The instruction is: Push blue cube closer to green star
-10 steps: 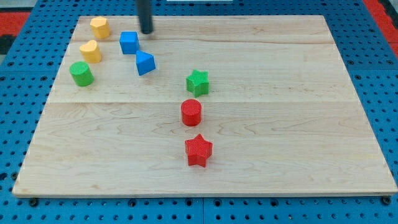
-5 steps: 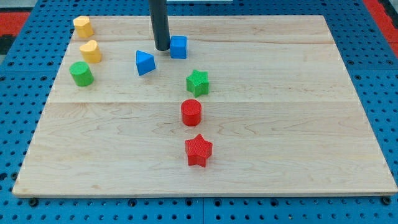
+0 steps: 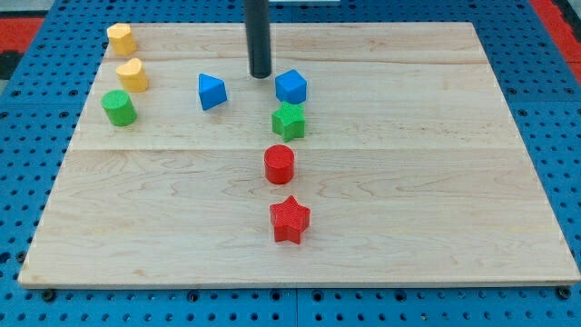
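Note:
The blue cube [image 3: 290,86] lies just above the green star [image 3: 288,120], nearly touching it, near the board's upper middle. My tip [image 3: 260,74] is at the end of the dark rod, just left of and slightly above the blue cube, a small gap away from it.
A blue wedge-like block [image 3: 211,91] lies left of the tip. Two yellow blocks [image 3: 120,38] [image 3: 132,74] and a green cylinder [image 3: 118,107] sit at the upper left. A red cylinder [image 3: 279,164] and a red star [image 3: 289,219] lie below the green star.
The blue cube has been pushed from the upper left to the right and down, ending just above the green star. The rod followed it rightward. One yellow block shifted up-left early on.

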